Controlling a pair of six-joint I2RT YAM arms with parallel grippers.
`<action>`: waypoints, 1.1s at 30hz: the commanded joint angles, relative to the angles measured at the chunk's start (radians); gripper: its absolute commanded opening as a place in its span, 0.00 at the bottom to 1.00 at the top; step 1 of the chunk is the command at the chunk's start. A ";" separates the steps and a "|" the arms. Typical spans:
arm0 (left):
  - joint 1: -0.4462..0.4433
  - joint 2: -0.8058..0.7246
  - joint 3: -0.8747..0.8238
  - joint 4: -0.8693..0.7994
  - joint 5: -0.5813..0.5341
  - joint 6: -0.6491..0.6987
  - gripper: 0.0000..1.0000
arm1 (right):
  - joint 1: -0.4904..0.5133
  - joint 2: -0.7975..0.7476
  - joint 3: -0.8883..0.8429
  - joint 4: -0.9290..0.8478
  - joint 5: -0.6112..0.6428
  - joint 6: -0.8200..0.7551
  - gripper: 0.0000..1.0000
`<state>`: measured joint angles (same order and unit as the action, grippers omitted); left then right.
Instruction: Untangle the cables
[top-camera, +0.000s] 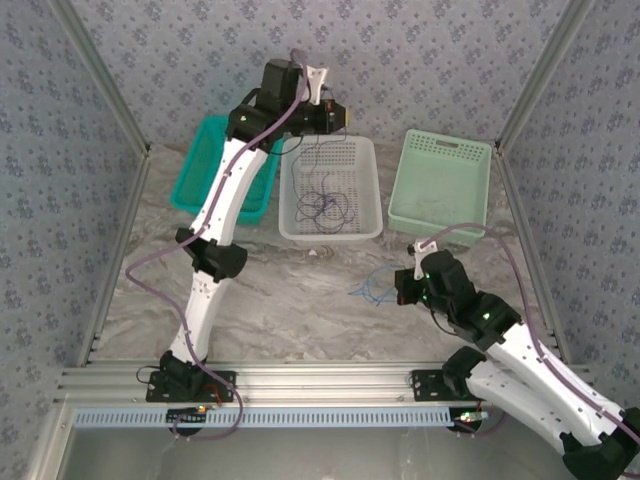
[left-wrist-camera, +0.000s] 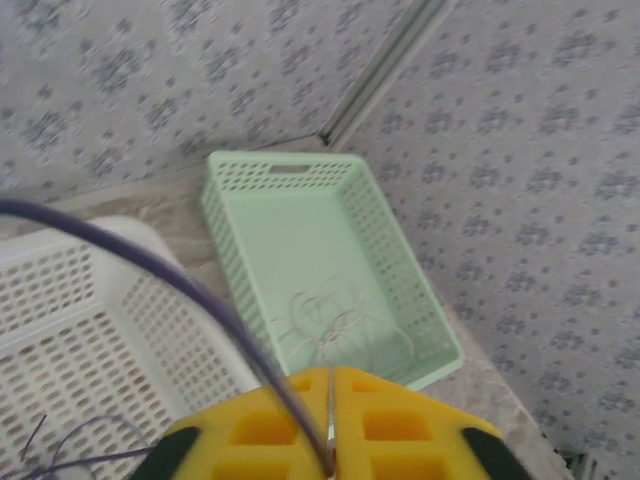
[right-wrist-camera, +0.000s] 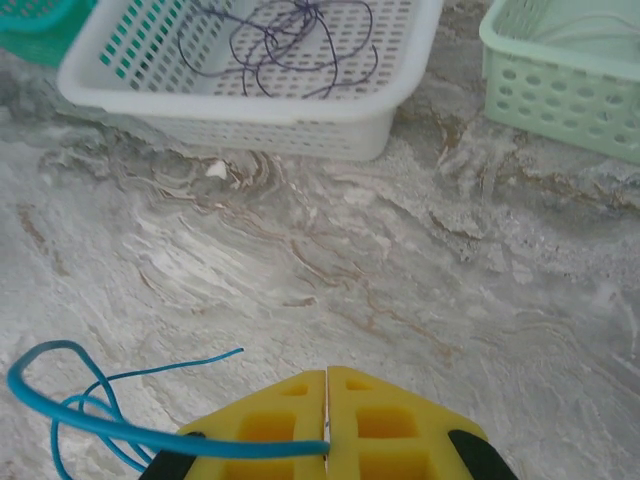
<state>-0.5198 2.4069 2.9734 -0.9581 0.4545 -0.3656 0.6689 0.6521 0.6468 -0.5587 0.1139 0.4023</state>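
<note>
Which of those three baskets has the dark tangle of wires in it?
The white basket in the middle: dark purple wires loop across its floor. The pale green basket to its right holds only faint whitish strands.

The top view looks down from behind; both wrist views face forward, sharing the white basket (right-wrist-camera: 280, 135).

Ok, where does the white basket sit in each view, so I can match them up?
Top external: white basket at the centre back of the table, between the teal basket and the mint green basket.
Left wrist: lower left, cropped by the frame edge.
Right wrist: along the top, left of centre, with tangled purple cables inside.
Shared landmark: the mint green basket, to its right in all three.
</note>
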 joint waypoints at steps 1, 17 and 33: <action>0.008 0.006 -0.049 -0.065 -0.030 0.004 0.26 | 0.008 -0.005 0.051 -0.038 0.016 -0.015 0.00; -0.181 -0.178 -0.126 -0.142 -0.063 0.301 0.99 | 0.024 0.077 0.222 -0.077 0.005 -0.081 0.00; -0.297 -1.040 -1.645 0.817 0.065 0.279 0.96 | 0.026 0.140 0.297 -0.047 -0.058 -0.089 0.00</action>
<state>-0.7925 1.4014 1.3861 -0.3500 0.4850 -0.0757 0.6899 0.7723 0.9058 -0.6201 0.1043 0.3206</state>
